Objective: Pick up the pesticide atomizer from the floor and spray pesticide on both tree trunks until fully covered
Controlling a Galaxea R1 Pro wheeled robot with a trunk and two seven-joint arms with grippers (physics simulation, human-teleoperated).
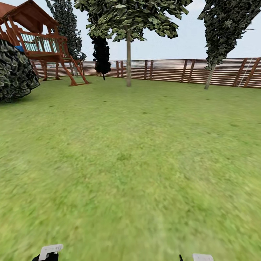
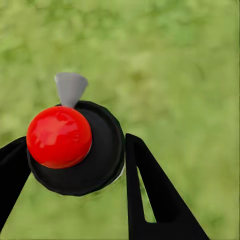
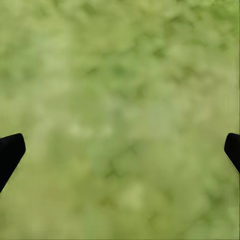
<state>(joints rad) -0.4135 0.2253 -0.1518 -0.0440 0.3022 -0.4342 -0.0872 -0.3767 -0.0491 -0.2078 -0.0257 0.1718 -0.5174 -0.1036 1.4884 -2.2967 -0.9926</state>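
Observation:
In the left wrist view the pesticide atomizer [image 2: 97,162], a round black body with a red ball top and a grey cone nozzle, sits between my left gripper's [image 2: 75,152] black fingers, which are shut on it above the grass. My right gripper [image 3: 120,150] is open over bare grass, its fingertips [image 3: 10,150] far apart at the frame's sides. In the head view two trees stand far ahead by the fence: one with a straight pale trunk [image 1: 128,61] at centre, one with a leaning trunk [image 1: 209,79] at right. Both wrists show at the lower edge, the left [image 1: 49,252] and the right [image 1: 201,257].
Green lawn [image 1: 130,156] stretches ahead to a brown slatted fence [image 1: 174,70]. A wooden playset [image 1: 43,43] stands at the back left, with a dark leafy bush [image 1: 14,72] beside it. A small dark tree [image 1: 102,54] stands near the fence.

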